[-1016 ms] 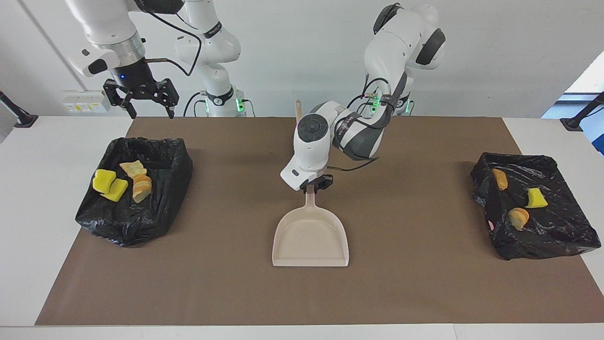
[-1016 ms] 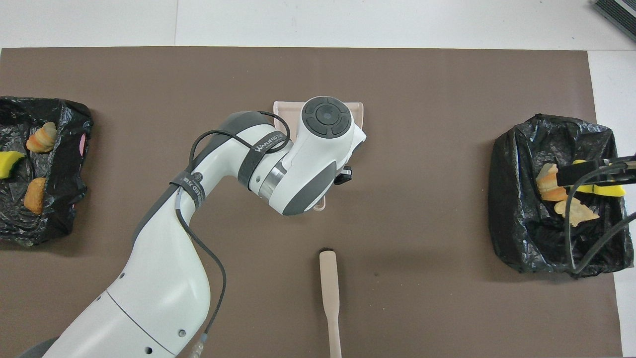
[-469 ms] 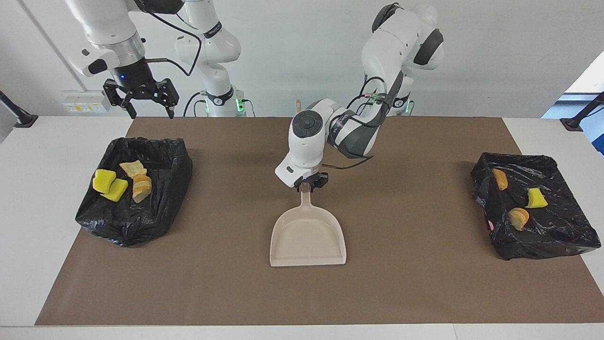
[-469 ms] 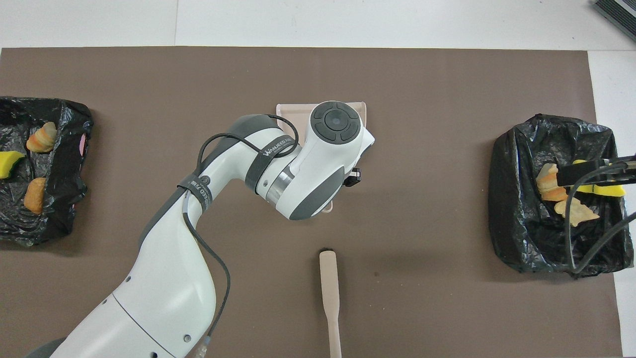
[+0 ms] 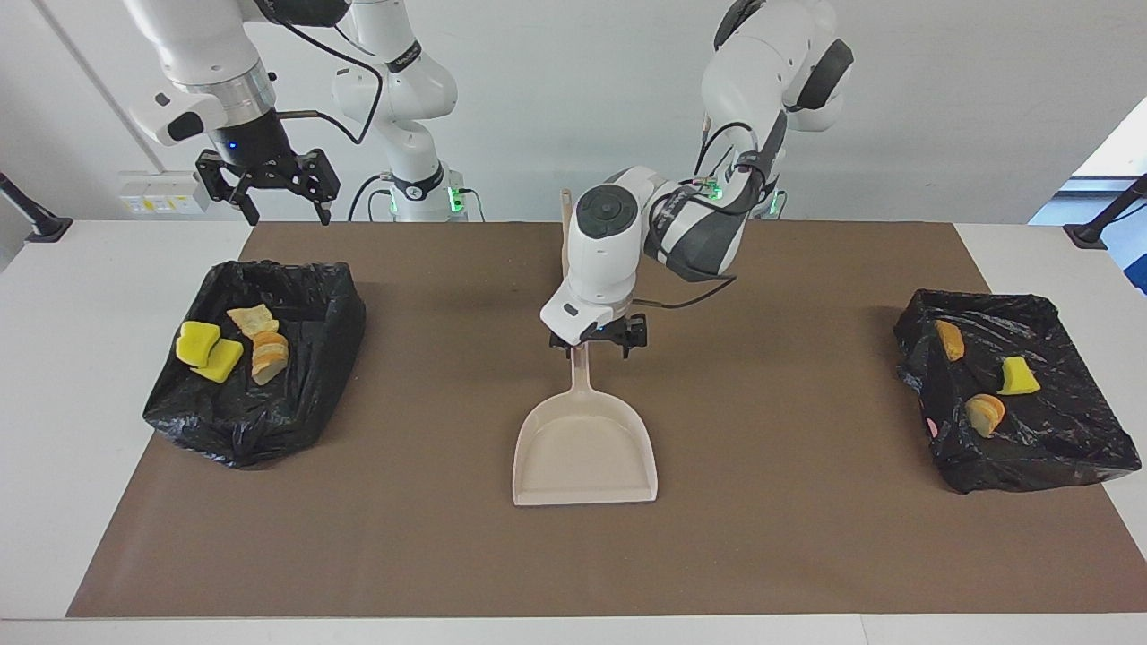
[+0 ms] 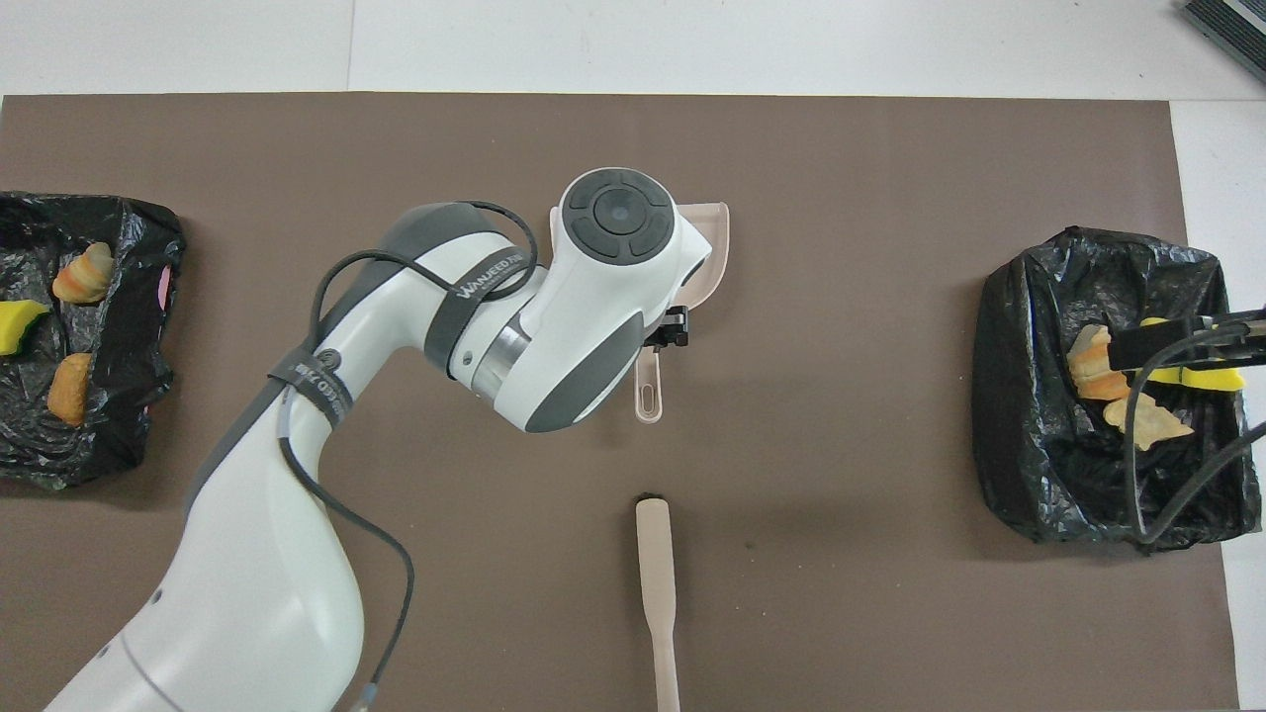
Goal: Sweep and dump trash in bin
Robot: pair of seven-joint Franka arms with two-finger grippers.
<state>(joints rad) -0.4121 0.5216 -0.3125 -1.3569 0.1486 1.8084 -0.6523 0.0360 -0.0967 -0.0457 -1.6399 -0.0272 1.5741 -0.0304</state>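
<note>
The left gripper [image 5: 599, 343] sits just over the handle end of the beige dustpan [image 5: 584, 446], its fingers spread apart to either side of the handle and not pinching it. The dustpan lies flat at the middle of the brown mat [image 5: 789, 537], pan bare, handle pointing toward the robots. The hand brush [image 6: 657, 593] lies nearer to the robots than the dustpan, in line with its handle and well apart from it. None of the trash is by the dustpan: four scraps [image 5: 231, 348] rest in the black-lined bin [image 5: 242, 421] toward the right arm's end, three scraps [image 5: 986, 381] in the bin [image 5: 1057, 448] toward the left arm's end. The right gripper [image 5: 269, 184] hangs with fingers spread, high above its bin, holding nothing.
</note>
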